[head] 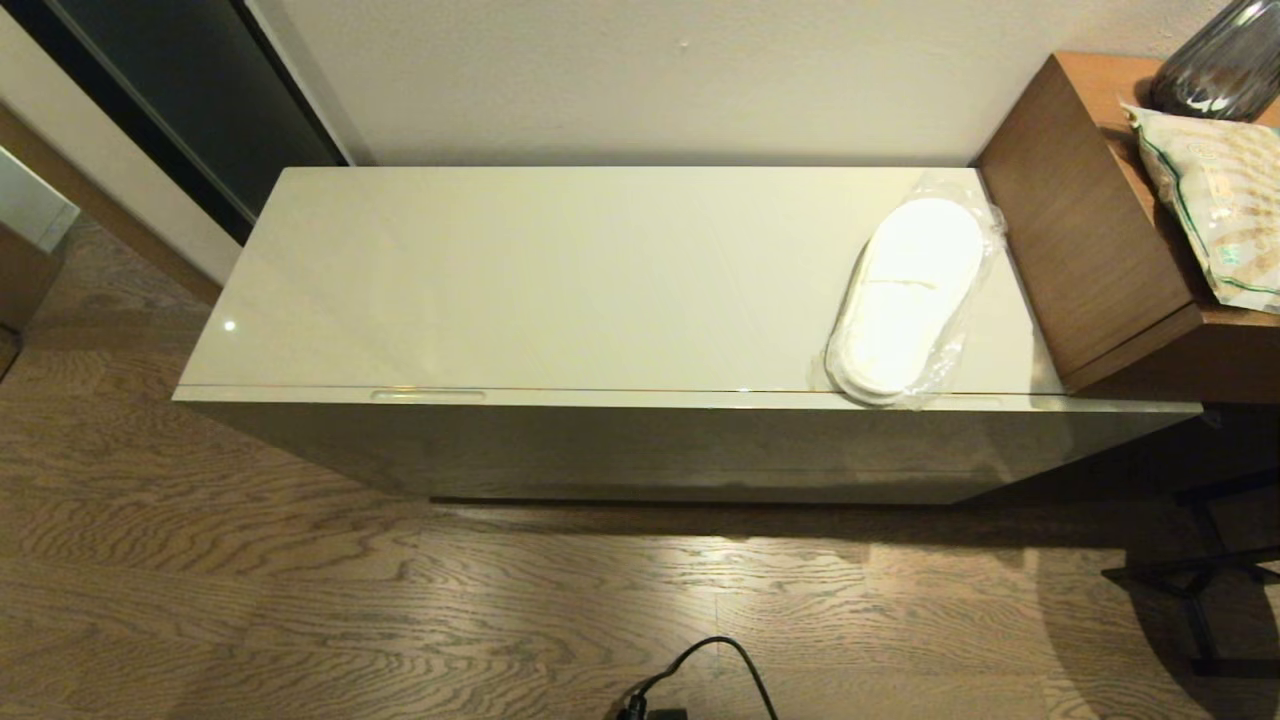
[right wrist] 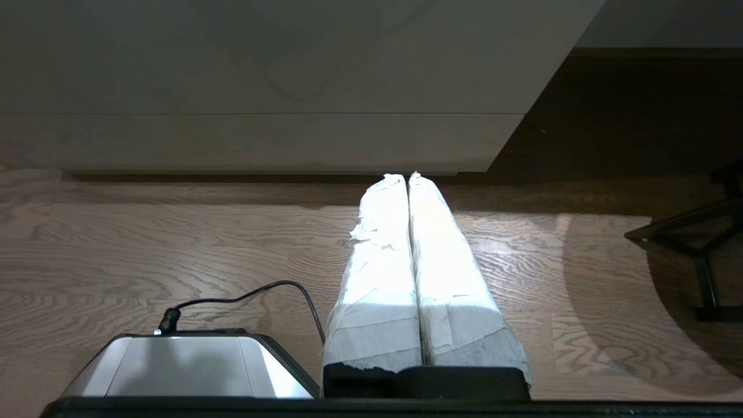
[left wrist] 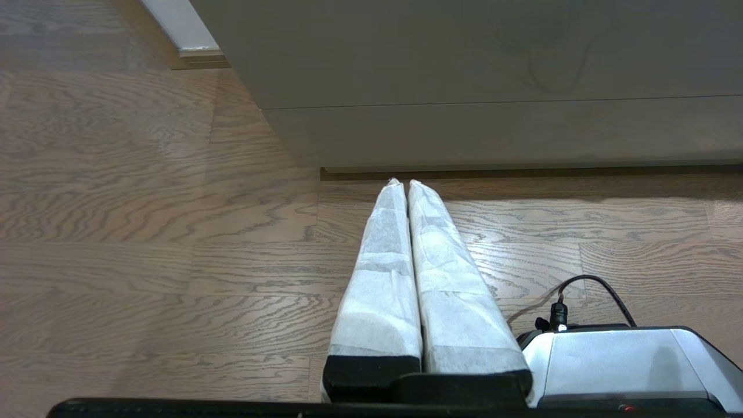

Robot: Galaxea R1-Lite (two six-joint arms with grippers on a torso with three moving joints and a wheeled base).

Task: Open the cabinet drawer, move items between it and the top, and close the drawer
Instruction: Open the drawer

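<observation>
Lying flat in their clear wrap, the slippers [head: 908,298] sat at the right end of the top [head: 560,280], close beside the brown wooden box [head: 1085,230], likely waiting to be put away. The cabinet drawer [head: 700,440] was shut, its handle slot [head: 428,395] showing at the front rim. The left gripper [left wrist: 401,183] and the right gripper [right wrist: 406,175] hung low over the floor, in front of the cabinet, parked and not touching it. Each had its jaws pressed together, holding nothing, as no work had started
</observation>
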